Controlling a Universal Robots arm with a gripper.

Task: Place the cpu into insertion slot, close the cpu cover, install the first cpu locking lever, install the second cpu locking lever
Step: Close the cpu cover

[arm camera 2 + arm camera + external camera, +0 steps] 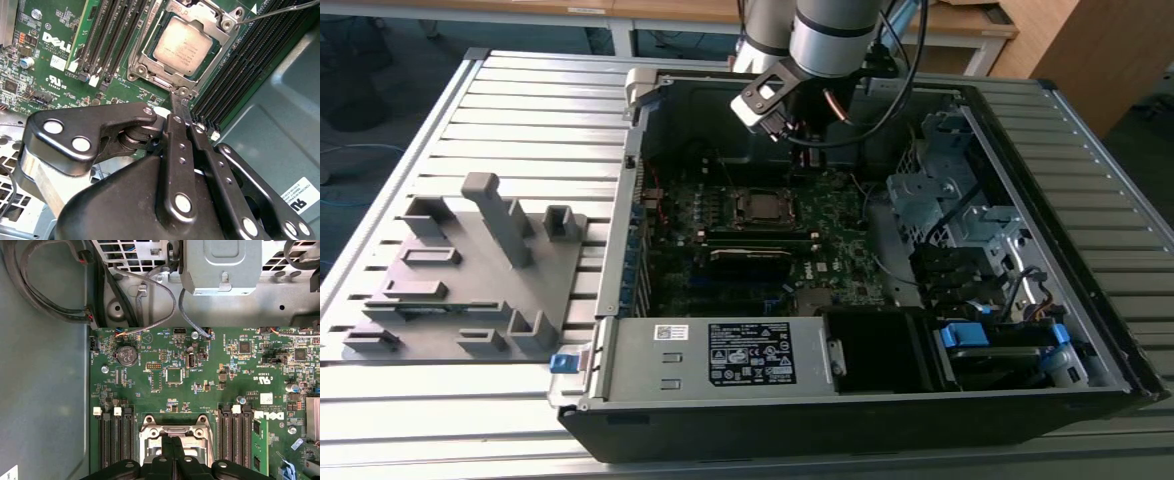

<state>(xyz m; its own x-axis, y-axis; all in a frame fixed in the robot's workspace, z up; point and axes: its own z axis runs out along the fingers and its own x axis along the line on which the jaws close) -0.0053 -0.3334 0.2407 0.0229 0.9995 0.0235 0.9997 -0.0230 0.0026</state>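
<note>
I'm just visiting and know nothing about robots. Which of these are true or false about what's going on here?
1. The cpu sits in the insertion slot. True.
2. The cpu cover stands upright, open. False: it lies flat around the cpu.
3. The gripper holds the cpu in the air. False: its fingers are shut together beside the socket's edge.
4. A grey fixture tray lies outside the computer case, on the exterior view's left. True.
</note>
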